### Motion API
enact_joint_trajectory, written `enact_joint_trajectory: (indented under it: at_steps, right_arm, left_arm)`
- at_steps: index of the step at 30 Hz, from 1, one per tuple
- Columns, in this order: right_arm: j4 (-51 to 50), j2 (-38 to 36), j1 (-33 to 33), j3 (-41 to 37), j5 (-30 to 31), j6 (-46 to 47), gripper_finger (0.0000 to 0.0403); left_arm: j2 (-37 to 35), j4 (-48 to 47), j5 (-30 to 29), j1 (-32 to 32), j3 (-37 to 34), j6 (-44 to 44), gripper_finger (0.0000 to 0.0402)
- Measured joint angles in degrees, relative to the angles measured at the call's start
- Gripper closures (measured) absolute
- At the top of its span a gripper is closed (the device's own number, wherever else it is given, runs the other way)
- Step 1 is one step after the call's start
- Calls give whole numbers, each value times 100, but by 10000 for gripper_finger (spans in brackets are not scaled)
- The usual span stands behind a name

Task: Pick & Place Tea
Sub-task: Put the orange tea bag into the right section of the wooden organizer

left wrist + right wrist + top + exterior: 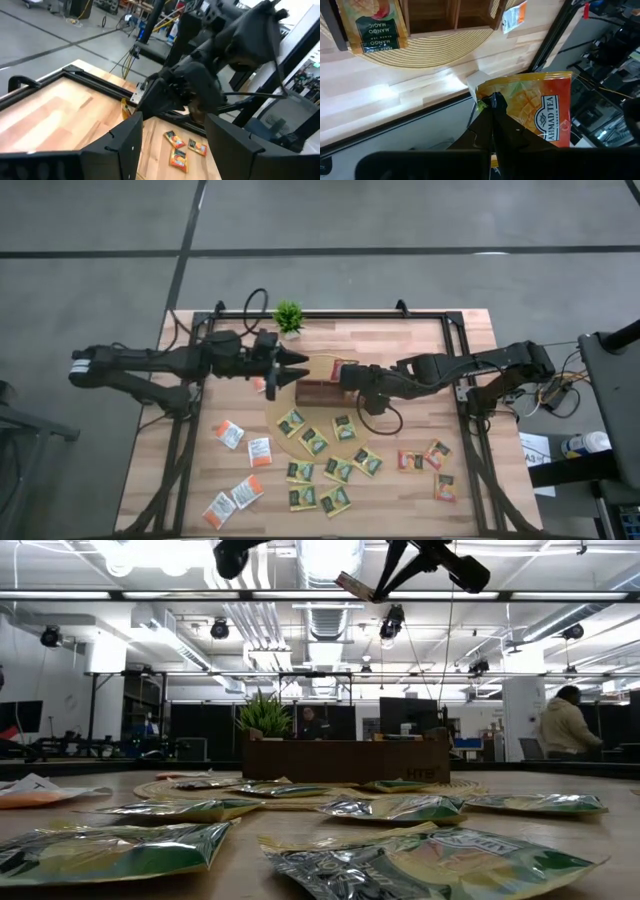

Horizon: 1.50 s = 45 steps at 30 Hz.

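The right gripper (pixel 342 373) hangs above the brown tray (pixel 318 393) near the middle of the table (pixel 400 340), its fingers (pixel 487 122) pinched tight on the corner of a red-pink sachet (pixel 537 112). The packet is lifted clear of the wood; in the low view it shows as a small tilted slip (pixel 355 586) high over the tray (pixel 345 760).

The left gripper (pixel 290 366) hovers just to the left of the tray, its two fingers (pixel 125 142) spread well apart with nothing between them, pointing toward the right arm.

Most of the other tea lies flat on the table. Green-and-yellow sachets (pixel 320 470) scatter across the woven mat (pixel 280 435) and the near middle. White-and-orange sachets (pixel 240 465) lie near and to the left, with one more just beside the tray under the left gripper. Three red-pink sachets (pixel 430 465) sit near and to the right. A small potted plant (pixel 288 317) stands at the far edge. A green-and-yellow packet (pixel 372 27) lies in the tray's end compartment in the right wrist view.
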Motion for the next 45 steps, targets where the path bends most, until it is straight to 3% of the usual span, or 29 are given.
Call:
enact_joint_trajectory:
  at_steps: [34,41,45]
  right_arm:
    - [61,0,1,9,17,-4,394]
    - [55,0,0,9,17,-4,394]
    - [53,0,1,9,15,-4,394]
  left_arm:
    - [1589,107,-139,107,368,-730,194]
    - [1728,104,-142,129,492,-734,209]
    - [1748,104,-76,163,526,-734,241]
